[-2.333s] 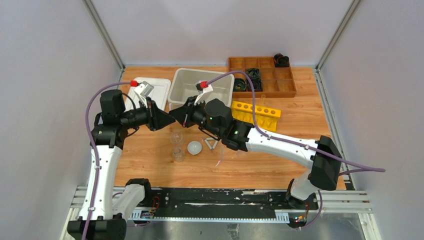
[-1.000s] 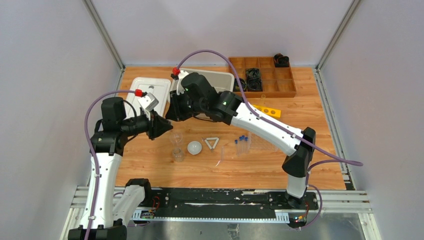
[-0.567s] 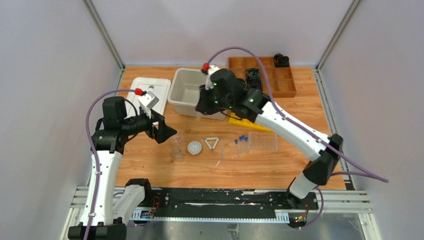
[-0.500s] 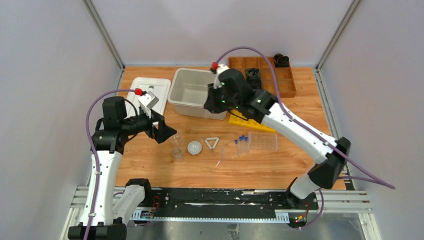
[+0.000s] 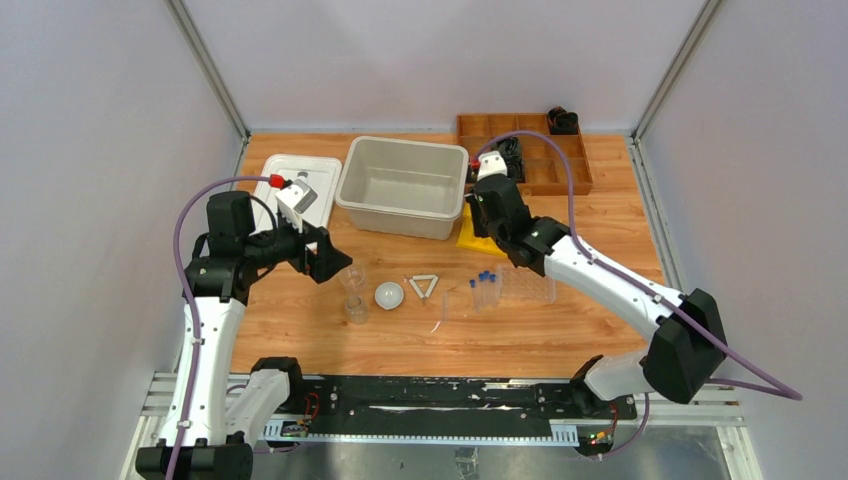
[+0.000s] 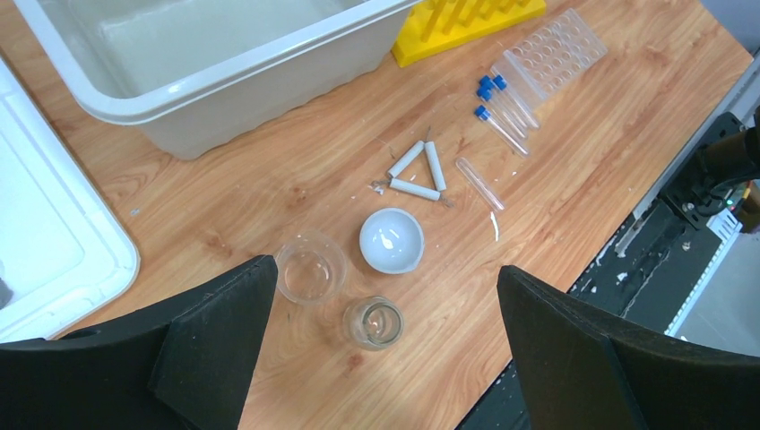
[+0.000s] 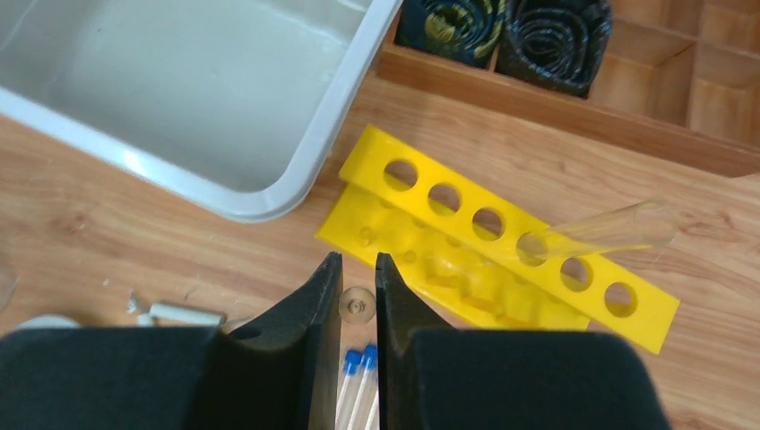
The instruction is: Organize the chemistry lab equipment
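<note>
Glassware, likely light, brittle and slick: beakers (image 6: 309, 273) lower-centre on worktop (image 6: 582, 179) suit mid-wall grips; left jaws gape empty above, right jaws apparently pinch a clear tube (image 7: 357, 305) beside yellow rack (image 7: 467, 210).

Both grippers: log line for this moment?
left gripper open above beakers, white dish | right gripper narrow gap over yellow rack, grip unclear | blue-capped tubes on table

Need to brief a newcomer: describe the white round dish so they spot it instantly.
Start at the big grey bin at the back of the table and come toward the near edge. The white round dish sits between two glass beakers on its left and a white triangle frame on its right. It alone is opaque, round and bowl-shaped.
</note>
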`<action>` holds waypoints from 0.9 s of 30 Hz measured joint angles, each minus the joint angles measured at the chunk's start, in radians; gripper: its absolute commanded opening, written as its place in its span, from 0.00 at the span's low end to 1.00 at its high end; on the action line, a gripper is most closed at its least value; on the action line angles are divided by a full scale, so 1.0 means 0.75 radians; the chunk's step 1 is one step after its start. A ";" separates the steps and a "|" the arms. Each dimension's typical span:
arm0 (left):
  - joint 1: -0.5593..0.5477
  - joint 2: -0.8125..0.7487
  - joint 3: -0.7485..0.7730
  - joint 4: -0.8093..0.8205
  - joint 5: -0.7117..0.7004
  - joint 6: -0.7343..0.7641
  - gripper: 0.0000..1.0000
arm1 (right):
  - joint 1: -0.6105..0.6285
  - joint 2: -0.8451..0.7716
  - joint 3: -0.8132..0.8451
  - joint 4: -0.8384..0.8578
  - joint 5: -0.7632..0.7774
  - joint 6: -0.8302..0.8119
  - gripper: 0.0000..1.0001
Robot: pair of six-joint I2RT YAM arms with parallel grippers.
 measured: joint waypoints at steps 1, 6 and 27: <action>0.000 0.000 0.000 -0.001 -0.005 0.001 1.00 | -0.002 0.009 -0.015 0.035 0.019 -0.014 0.00; 0.000 -0.001 0.000 -0.006 -0.022 0.002 1.00 | -0.015 0.048 -0.063 0.201 0.090 -0.061 0.00; 0.000 0.008 0.000 -0.016 -0.041 0.012 1.00 | -0.095 0.125 -0.205 0.405 0.128 -0.096 0.00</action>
